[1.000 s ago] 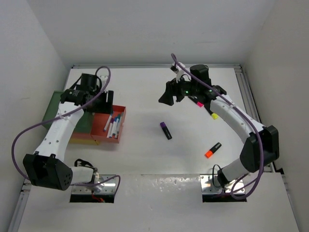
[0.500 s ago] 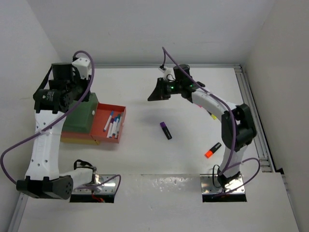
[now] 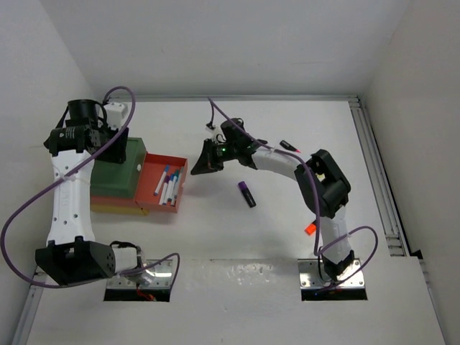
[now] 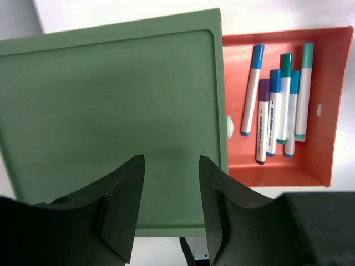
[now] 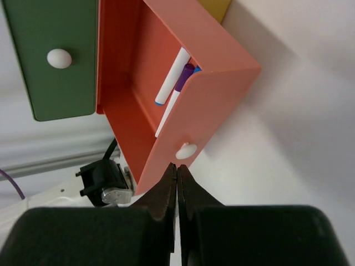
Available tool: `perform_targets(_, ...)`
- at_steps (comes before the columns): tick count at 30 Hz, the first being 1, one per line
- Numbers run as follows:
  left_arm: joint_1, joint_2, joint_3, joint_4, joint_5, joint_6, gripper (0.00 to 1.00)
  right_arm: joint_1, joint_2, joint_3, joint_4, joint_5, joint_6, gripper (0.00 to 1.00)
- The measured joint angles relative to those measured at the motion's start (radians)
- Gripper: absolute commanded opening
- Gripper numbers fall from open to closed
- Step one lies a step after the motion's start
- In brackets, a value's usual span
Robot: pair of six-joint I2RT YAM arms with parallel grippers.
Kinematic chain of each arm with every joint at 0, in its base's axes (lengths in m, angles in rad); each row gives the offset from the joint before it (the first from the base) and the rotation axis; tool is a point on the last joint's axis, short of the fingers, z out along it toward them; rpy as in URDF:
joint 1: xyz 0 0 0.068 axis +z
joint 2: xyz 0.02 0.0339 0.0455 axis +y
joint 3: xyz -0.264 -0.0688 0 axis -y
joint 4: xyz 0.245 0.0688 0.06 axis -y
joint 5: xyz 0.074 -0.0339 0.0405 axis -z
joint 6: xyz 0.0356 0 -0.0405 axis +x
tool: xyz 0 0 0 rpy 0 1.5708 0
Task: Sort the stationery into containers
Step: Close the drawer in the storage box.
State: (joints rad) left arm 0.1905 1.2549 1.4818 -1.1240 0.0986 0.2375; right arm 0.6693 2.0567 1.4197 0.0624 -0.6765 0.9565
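Lying side by side in the red-orange tray (image 4: pixel 327 138) are several thin pens (image 4: pixel 275 111) with white barrels and blue, teal, green and purple caps, all running along the tray's length. The tray is sitting at the left of the worktop (image 3: pixel 215 237), with a white knob (image 5: pixel 186 151) on its outer end wall. A green tray (image 4: pixel 111 100) is lying just beside it on the left, edges touching, and is carrying a white knob of its own. A strip of yellow tray (image 3: pixel 108 208) is showing along their near edge.

Out on the open worktop a purple highlighter (image 3: pixel 246 194) is lying near the middle, well apart from the trays. An orange highlighter (image 3: pixel 310 229) is lying further to the right, half hidden behind the right arm. A small dark one with a reddish-pink tip (image 3: pixel 287 144) is lying beside that arm on the far side.

The right claw (image 5: pixel 176 169) is pressed fully closed on nothing, pointing at the red-orange tray's knob from just beside it. Whether it is touching the knob I cannot tell. The left claw (image 4: pixel 169 160) is hanging over the green tray, fingers (image 4: pixel 122 205) standing partway apart and gripping nothing.
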Motion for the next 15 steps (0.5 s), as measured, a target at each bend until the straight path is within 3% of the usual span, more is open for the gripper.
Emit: perform_targets(15, 0.138, 0.007, -0.095, 0.008, 0.181, 0.04, 0.52, 0.094, 0.126, 0.047, 0.149, 0.023, 0.158, 0.0)
